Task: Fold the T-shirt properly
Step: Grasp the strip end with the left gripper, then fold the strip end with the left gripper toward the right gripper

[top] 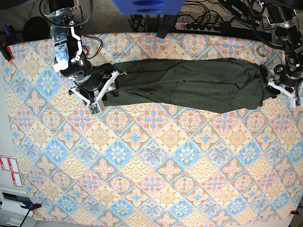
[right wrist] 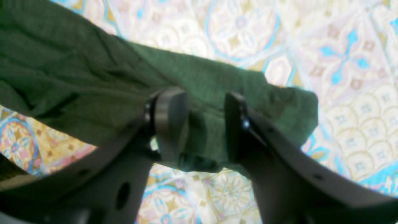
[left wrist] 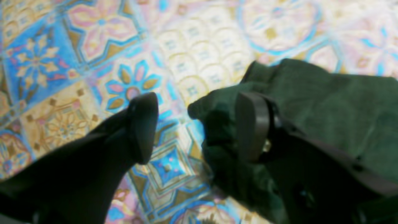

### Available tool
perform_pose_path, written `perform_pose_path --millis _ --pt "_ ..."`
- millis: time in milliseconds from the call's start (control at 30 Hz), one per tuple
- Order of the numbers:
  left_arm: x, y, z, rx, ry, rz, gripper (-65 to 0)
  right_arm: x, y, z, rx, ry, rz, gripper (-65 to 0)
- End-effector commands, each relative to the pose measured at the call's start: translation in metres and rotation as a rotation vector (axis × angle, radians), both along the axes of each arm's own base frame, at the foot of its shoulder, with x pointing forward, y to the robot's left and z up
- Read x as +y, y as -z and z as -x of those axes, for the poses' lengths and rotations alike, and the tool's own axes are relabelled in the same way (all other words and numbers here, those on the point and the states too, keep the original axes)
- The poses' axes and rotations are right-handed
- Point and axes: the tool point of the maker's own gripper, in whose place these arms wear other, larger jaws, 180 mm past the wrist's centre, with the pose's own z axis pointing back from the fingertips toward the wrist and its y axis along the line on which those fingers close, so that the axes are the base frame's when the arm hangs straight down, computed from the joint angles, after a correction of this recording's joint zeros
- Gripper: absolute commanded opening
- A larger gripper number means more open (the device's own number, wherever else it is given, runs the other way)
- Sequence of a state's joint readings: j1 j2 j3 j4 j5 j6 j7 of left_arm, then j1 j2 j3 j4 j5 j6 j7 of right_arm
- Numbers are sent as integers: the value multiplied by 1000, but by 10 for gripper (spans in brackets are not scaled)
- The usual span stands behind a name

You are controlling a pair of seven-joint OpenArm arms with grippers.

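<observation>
The dark olive-green T-shirt (top: 189, 82) lies as a long folded band across the far part of the table. My right gripper (right wrist: 202, 124) is at its left end in the base view (top: 105, 92). Its jaws stand partly apart, with the shirt's edge (right wrist: 205, 130) between the fingers. My left gripper (left wrist: 199, 127) is at the shirt's right end in the base view (top: 275, 87). It is partly open, with a bunched corner of the shirt (left wrist: 214, 124) between the fingers, against the right finger (left wrist: 252, 124). The left finger (left wrist: 144, 127) is over bare cloth.
A patterned tablecloth (top: 151, 161) covers the whole table. Cables and a power strip (top: 203, 26) run along the far edge. A red clamp (top: 5, 49) sits at the far left edge, and a blue object (top: 147, 7) is at the top centre.
</observation>
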State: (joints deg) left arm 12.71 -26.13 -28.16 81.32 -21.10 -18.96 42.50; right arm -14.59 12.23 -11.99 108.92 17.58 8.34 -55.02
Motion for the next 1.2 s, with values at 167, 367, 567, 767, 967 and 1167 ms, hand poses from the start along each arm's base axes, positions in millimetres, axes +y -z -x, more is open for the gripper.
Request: perform_pose_path --millis 167,367,567,767,967,1167 --pt "-1 -1 -11 -6 34 -6 -252 1 -9 -4 -34 -2 -10 -419" --pt "2 16 -12 30 8 41 -252 1 -8 -3 -32 -2 -10 -420" --pt "-8 22 -11 29 4 62 -253 1 -9 -4 -34 -2 -10 -421" --pt "-20 39 -8 53 -6 106 -255 1 -9 -4 -34 -2 -10 -421" --pt "-26 56 0 68 -25 139 -255 1 -9 -4 -34 -2 -10 -421" --pt "-45 74 2 96 -28 194 -256 1 -9 -4 -34 -2 -10 -421"
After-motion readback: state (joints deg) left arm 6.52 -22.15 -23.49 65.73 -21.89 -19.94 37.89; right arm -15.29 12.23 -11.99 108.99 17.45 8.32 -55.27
